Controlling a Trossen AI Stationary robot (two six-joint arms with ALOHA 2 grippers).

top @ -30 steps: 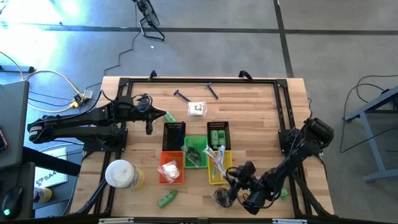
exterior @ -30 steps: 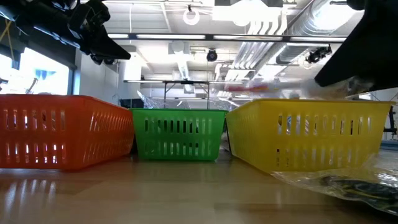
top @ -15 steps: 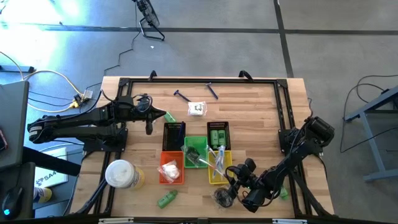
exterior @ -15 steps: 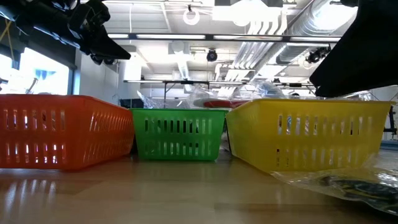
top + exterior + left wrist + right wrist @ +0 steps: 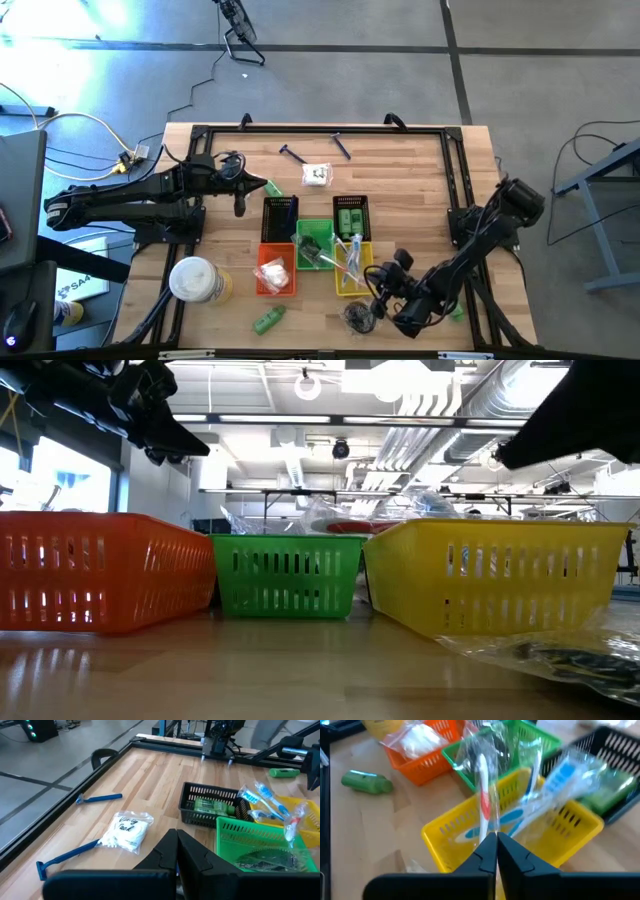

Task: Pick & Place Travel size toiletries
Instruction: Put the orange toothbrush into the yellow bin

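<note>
Beside the yellow basket point(image 5: 352, 268), the right gripper point(image 5: 381, 290) hangs with jaws pressed together, holding nothing; wrapped toothbrushes point(image 5: 520, 795) stand in that slotted plastic basket. Judging by this, one drop is done and the next pick calls for reaching the wrapped toothbrush lying across the yellow and green baskets. Far across, the left gripper point(image 5: 240, 205) waits, jaws closed and empty, near two blue razors point(image 5: 75, 852) and a white packet point(image 5: 126, 830).

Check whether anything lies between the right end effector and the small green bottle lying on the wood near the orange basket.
Yes. A crumpled clear packet with dark contents lies on the table between the shut right end effector and the small green bottle; the rest of that path looks clear.
</note>
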